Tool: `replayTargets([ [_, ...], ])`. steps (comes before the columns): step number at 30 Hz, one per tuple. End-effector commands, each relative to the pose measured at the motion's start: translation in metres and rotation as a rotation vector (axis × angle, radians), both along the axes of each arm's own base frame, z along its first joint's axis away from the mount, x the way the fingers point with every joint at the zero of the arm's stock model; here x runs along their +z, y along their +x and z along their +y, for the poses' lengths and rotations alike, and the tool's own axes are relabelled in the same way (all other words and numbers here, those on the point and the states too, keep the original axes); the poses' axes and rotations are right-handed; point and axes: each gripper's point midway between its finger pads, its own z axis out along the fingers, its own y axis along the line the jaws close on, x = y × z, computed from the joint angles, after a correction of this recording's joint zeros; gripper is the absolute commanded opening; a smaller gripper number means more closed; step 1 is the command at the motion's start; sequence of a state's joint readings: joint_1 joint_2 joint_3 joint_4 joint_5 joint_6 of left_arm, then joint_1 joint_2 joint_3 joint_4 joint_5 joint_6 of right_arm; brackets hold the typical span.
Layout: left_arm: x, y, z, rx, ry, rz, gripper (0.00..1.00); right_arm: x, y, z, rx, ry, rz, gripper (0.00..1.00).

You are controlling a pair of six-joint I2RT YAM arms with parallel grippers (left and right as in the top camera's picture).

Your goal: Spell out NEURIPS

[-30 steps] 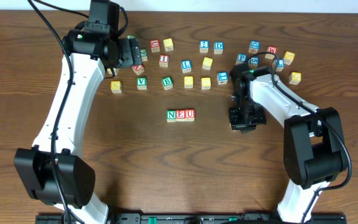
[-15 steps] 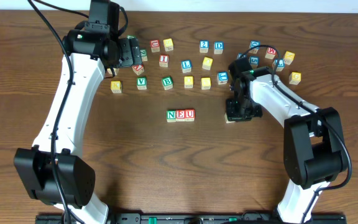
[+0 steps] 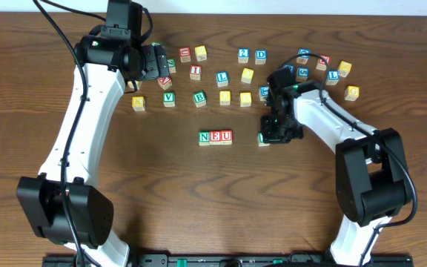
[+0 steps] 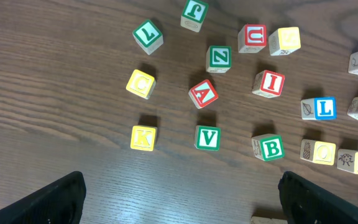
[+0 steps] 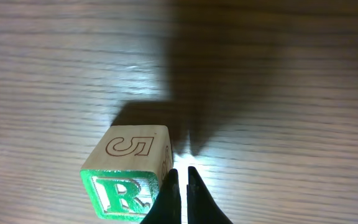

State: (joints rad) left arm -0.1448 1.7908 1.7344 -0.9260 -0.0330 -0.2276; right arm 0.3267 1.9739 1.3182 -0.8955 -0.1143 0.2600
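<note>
Seen from above, the right tool [image 3: 265,136] covers most of the R cube [image 3: 261,139]; only a small corner shows. In the right wrist view the R face shows almost whole, just above the bottom edge. In the left wrist view the left tool [image 4: 180,200] shows only two dark fingertips. A pale cube [image 4: 269,219] is cut to a sliver there, and its letter cannot be read.

Two white-and-black arms [image 3: 80,126] are showing, three cubes, the N cube [image 3: 204,137], E cube [image 3: 216,137] and U cube [image 3: 227,136], are sitting in one row, one R cube [image 5: 120,193] is lying apart, and roughly two dozen loose letter cubes [image 3: 222,78] are lying scattered, some partly hidden.
</note>
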Motion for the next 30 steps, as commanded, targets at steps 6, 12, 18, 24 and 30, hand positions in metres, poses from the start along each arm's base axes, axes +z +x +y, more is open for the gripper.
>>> replayTargets([
  [6,0.004,0.004,0.003,-0.002,0.016,-0.014,0.98,0.002,-0.01,0.027,-0.049,0.028,0.013,0.01],
  [12,0.004,0.004,0.003,-0.002,0.016,-0.013,0.98,0.002,-0.012,0.037,-0.112,0.031,0.013,0.01],
  [18,0.004,0.004,0.003,-0.002,0.016,-0.014,0.98,0.003,-0.008,0.04,-0.202,0.04,0.008,0.01],
  [24,0.004,0.004,0.003,-0.002,0.016,-0.014,0.98,0.003,-0.006,0.044,-0.213,0.047,-0.002,0.01],
  [30,0.004,0.004,0.003,-0.002,0.016,-0.014,0.98,0.003,-0.006,0.048,-0.211,0.051,-0.008,0.01],
])
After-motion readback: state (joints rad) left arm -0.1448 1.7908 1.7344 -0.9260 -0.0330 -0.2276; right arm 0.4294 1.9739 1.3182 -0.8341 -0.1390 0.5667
